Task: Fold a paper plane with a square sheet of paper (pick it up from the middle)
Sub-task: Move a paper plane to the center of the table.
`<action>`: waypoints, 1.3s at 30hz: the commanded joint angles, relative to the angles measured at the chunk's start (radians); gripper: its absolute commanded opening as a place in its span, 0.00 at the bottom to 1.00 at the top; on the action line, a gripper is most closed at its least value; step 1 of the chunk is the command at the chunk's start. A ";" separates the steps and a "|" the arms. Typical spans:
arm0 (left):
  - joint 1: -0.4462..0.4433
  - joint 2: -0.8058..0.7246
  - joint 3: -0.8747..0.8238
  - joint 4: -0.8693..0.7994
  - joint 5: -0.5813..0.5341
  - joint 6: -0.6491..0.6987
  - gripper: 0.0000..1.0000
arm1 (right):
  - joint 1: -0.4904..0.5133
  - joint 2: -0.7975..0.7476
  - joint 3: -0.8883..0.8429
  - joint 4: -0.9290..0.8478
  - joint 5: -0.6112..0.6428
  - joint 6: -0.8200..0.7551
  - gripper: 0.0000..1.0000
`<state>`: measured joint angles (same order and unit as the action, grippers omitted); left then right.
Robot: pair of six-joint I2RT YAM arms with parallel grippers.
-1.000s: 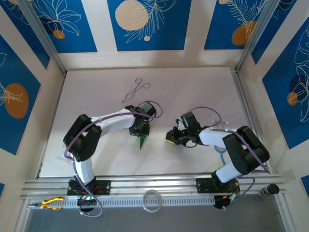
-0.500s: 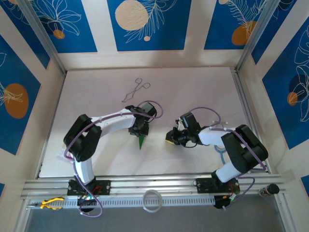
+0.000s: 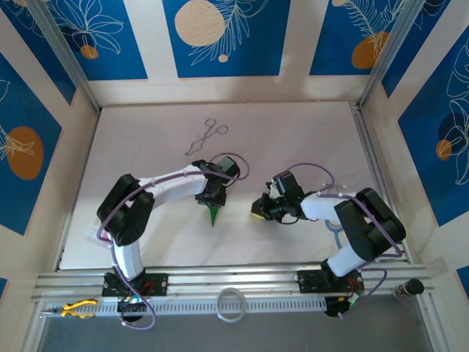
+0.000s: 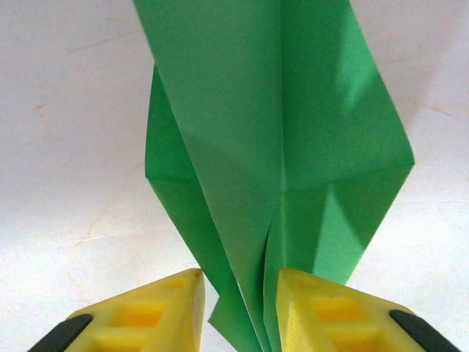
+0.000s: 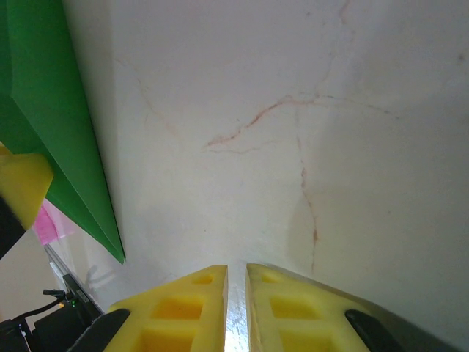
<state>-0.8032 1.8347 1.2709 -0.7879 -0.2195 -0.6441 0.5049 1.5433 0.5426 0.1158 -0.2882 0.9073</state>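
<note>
Looking from the left across the white table (image 3: 308, 139), we first meet the thin metal forceps (image 3: 207, 136), lying toward the far side, apart from both arms. Nearer to us the left gripper (image 4: 234, 312) reaches down over the paper plane (image 4: 293, 132), a bright green dart with a centre crease that rests on the table under it. In the left wrist view its yellow fingers (image 4: 165, 312) stand spread, with the narrow folded tail of the plane running between them. A strip of bare table shows beside the left finger, while the right finger seems to touch the paper, though we cannot be sure from this angle. Further right, the right gripper (image 5: 236, 308) hovers low over bare table near the plane, its jaws drawn almost together with only a thin slit between them and nothing in it. At the left edge of its wrist view we see the plane's green flank, and lower down a small pink item (image 5: 50, 224)
</note>
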 commanded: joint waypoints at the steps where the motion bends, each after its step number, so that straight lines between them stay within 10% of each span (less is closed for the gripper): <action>1: -0.014 -0.009 0.014 -0.034 -0.026 0.009 0.32 | 0.010 0.014 0.024 0.004 -0.023 0.001 0.14; 39: -0.029 0.015 -0.004 0.079 0.053 0.014 0.19 | 0.038 0.038 0.064 0.001 -0.037 -0.015 0.15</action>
<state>-0.8234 1.8359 1.2705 -0.7288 -0.1978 -0.6445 0.5365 1.5658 0.6044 0.1196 -0.3035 0.8989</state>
